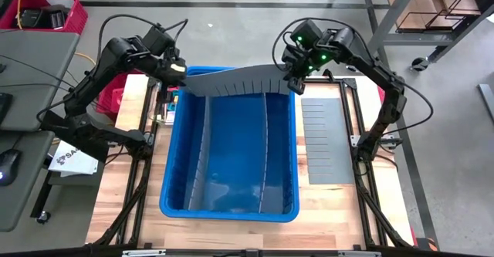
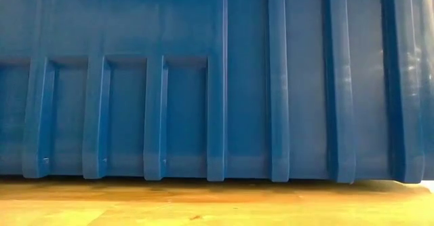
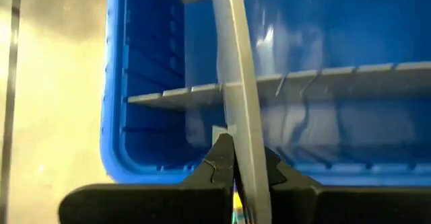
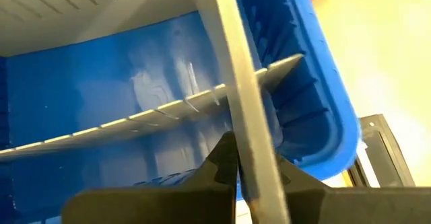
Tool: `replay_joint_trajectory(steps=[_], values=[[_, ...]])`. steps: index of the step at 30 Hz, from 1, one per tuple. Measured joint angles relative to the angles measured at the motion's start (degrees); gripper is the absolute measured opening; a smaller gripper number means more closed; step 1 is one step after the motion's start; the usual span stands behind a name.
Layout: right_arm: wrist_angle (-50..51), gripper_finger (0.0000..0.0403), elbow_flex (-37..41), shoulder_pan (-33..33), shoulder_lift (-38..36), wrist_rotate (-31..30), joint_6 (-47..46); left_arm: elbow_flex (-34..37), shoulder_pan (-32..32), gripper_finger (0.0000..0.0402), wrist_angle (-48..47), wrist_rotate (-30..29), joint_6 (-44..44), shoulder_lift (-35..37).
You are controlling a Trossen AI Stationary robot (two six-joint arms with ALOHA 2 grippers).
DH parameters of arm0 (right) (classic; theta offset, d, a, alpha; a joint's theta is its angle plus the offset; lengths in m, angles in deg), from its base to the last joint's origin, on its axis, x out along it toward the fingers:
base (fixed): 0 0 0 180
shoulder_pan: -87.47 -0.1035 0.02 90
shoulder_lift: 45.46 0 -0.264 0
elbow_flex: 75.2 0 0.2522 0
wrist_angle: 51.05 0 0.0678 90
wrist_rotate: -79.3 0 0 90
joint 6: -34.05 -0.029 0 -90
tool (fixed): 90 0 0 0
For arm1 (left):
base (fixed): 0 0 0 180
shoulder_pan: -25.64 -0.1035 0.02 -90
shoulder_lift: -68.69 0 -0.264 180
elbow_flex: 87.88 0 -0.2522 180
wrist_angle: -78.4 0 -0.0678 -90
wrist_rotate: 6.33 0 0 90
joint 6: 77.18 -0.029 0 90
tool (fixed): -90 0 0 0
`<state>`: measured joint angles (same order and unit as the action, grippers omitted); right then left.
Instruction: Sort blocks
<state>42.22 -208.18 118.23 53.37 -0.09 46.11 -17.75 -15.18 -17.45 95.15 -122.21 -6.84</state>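
A few small colourful blocks (image 1: 174, 97) peek out just beyond the blue bin's (image 1: 228, 208) far left corner. Over the bin's far edge, the left gripper (image 1: 177, 72) and right gripper (image 1: 293, 78) each pinch an end of one slotted grey divider panel (image 1: 235, 82). Two more dividers (image 1: 199, 153) stand inside.

One large blue plastic bin (image 1: 176, 164). Four thin grey slotted divider panels: two standing inside the bin (image 1: 202, 153), one held above it (image 1: 235, 80), one lying beside it (image 1: 324, 137).
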Motion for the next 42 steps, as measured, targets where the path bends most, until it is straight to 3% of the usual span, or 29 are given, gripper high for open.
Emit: replay_joint_trajectory(steps=[7,16,31,42], values=[[0.81,0.0,0.02,0.86,0.0,-0.69,0.02,0.02,0.03,0.0,1.62,2.81,1.08,-0.66],[0.32,0.0,0.02,0.75,0.07,-0.07,0.45,0.02,-1.63,0.0,2.09,-2.26,-4.43,-0.83],[0.72,0.0,0.03,1.18,-0.06,-0.49,1.09,0.07,-1.96,0.0,3.34,2.63,1.41,-0.43],[0.28,0.0,0.02,1.1,0.11,-0.03,0.6,0.07,-1.94,0.0,0.92,0.45,1.39,-0.43]])
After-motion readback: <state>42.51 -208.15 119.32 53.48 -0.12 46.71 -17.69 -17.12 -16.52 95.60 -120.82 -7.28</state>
